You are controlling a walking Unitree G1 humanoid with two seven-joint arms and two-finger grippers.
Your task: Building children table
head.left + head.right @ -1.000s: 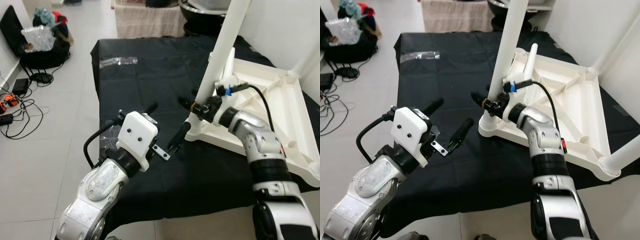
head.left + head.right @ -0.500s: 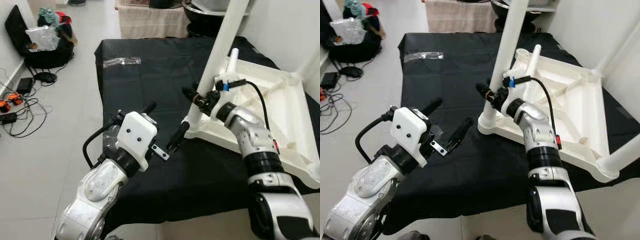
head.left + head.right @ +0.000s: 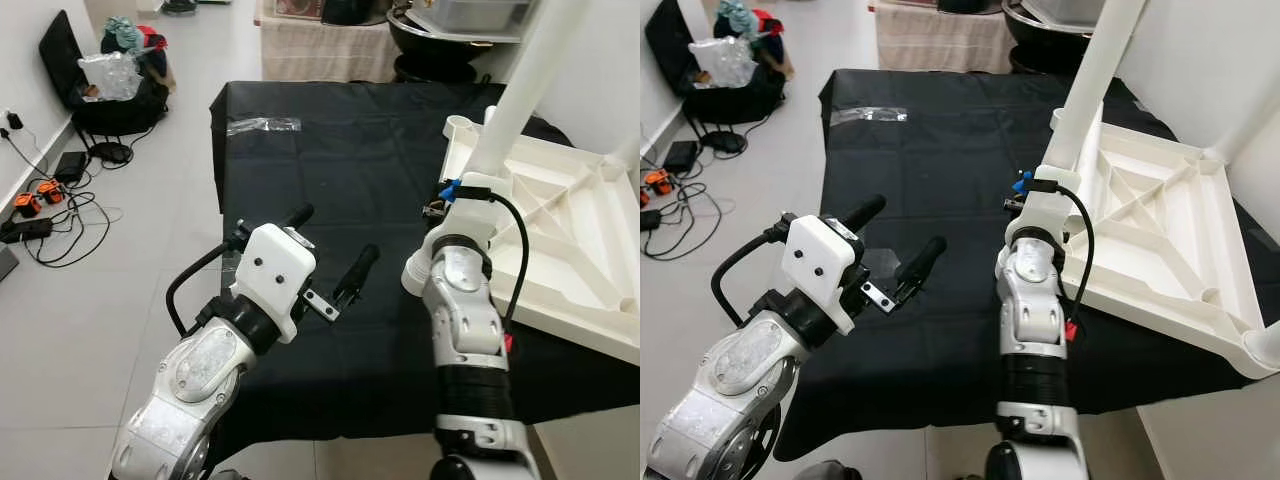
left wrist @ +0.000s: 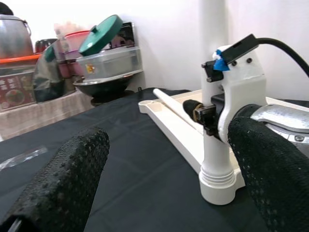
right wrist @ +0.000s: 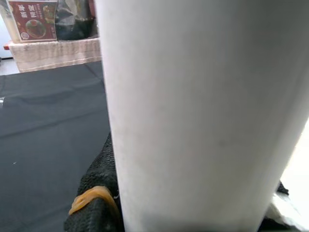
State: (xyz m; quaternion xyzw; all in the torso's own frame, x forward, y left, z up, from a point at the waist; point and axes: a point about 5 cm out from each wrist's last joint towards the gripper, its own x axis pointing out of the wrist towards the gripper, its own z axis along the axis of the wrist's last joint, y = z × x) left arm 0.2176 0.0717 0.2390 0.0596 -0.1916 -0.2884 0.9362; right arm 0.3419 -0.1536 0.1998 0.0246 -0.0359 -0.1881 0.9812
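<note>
left eye view: the white tabletop (image 3: 560,250) lies upside down on the black-covered desk (image 3: 330,150). one white leg (image 3: 520,95) stands in its near corner socket. our right pincer (image 3: 432,210) is at the leg's foot; this view hides the fingers behind the wrist. left pincer (image 3: 335,255) hovers over bare cloth, fingers spread, holding nothing.

right eye view: same layout. counted here: legs standing, three, the second (image 3: 1255,100) at the far right corner; one empty socket (image 3: 1068,118) at the far corner.

left wrist view: a loose white rod (image 4: 175,105) lies on the tabletop, probably a fourth leg. the textured left fingers (image 4: 65,181) stand wide apart.

right wrist view: the leg sits between the black fingers (image 5: 99,193), which appear closed on it.

judgement: keep the leg plumb over its socket while turning; a tilt would likely cross the thread. the left arm could brace the tabletop.
</note>
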